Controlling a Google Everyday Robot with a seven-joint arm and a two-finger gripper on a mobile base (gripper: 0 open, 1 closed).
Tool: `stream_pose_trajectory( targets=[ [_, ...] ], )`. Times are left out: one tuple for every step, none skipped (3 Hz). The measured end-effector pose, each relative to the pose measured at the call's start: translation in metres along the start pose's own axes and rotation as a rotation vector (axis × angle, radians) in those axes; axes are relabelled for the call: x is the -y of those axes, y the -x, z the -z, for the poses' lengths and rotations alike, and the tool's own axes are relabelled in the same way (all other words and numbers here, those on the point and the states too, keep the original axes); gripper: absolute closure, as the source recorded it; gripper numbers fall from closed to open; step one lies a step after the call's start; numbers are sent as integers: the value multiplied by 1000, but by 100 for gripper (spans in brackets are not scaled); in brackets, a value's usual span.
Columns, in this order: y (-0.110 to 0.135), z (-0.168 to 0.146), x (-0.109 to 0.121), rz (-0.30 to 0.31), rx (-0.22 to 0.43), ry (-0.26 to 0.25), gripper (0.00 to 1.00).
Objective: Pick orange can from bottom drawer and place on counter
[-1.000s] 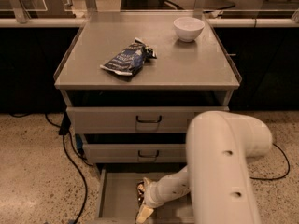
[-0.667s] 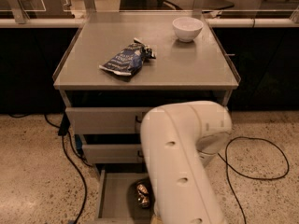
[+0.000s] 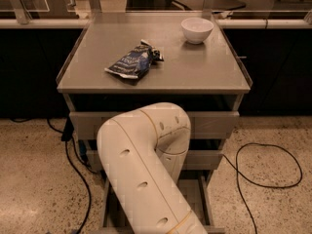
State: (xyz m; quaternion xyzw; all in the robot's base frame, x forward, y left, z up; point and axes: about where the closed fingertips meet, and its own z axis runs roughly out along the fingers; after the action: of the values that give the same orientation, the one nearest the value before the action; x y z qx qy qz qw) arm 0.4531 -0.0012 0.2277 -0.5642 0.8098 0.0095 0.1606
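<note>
The counter is the flat grey cabinet top in the upper middle. The bottom drawer stands pulled open at the lower edge; only strips of its grey floor and its side rails show. My white arm bends down in front of the cabinet and covers most of the drawer. My gripper is hidden behind the arm, somewhere low over the drawer. The orange can is hidden too.
A dark blue snack bag lies left of centre on the counter and a white bowl stands at its back right. Two shut upper drawers sit above. Black cables lie on the speckled floor at the right and the left.
My arm has swung left and nearer to the camera. It now covers the drawer fronts, and the gripper and the can that showed in the drawer before.
</note>
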Motion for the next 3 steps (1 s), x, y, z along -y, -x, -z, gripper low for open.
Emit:
stream_pose_trajectory(
  targets=[
    [0, 0, 0, 0, 0, 0, 0],
    [4, -1, 0, 18, 66, 48, 0],
    [30, -10, 0, 9, 187, 128, 0]
  ],
)
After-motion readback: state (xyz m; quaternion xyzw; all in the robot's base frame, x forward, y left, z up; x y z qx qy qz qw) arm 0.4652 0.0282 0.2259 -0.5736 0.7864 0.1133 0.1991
